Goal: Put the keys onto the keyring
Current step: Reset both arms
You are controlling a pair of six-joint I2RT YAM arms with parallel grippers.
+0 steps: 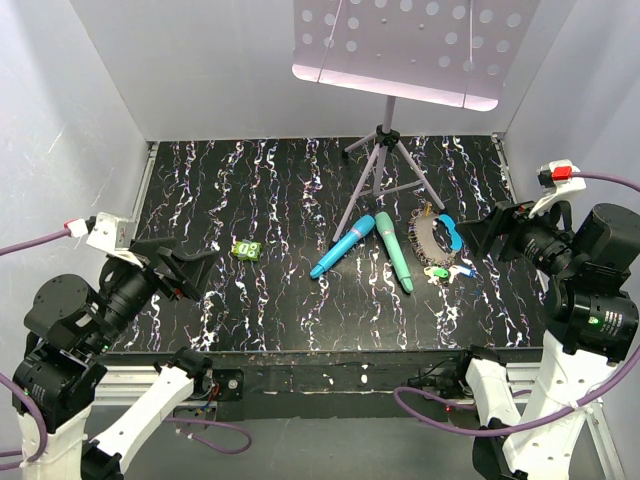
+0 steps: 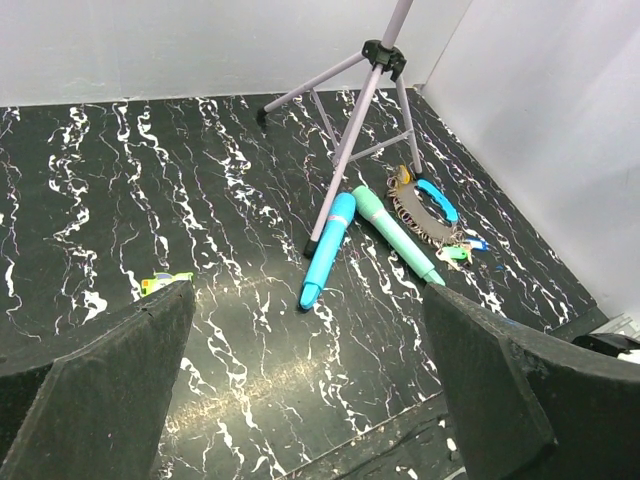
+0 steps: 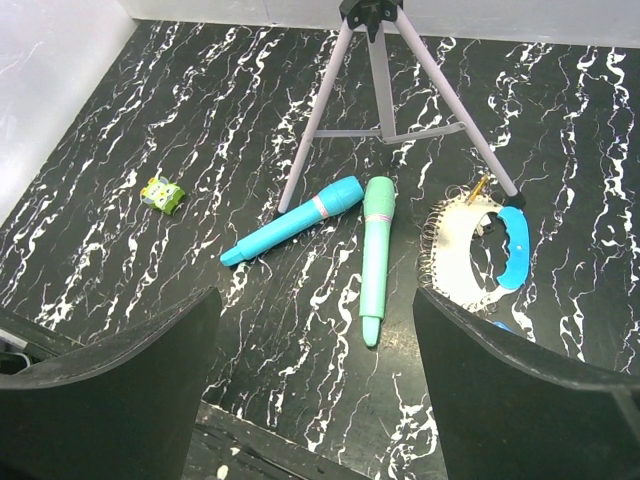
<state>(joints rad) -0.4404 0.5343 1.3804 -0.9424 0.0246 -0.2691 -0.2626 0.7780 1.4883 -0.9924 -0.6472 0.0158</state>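
Note:
The keyring (image 1: pixel 424 240) lies right of centre on the black marbled mat, a grey coil-like oval with a bright blue curved section (image 1: pixel 453 233). The keys (image 1: pixel 448 272), with green, yellow and blue heads, lie bunched at its near end. In the left wrist view the keyring (image 2: pixel 408 212) and keys (image 2: pixel 457 251) sit far right. In the right wrist view the keyring (image 3: pixel 436 262) shows, but my right finger hides the keys. My left gripper (image 1: pixel 195 272) hovers open at the mat's left. My right gripper (image 1: pixel 482 240) is open just right of the keyring, holding nothing.
Two teal sticks (image 1: pixel 342 245) (image 1: pixel 394 250) lie in a V left of the keyring. A small green block (image 1: pixel 246 249) sits centre-left. A grey tripod stand (image 1: pixel 385 150) with a perforated tray (image 1: pixel 400 45) stands at the back. White walls enclose three sides.

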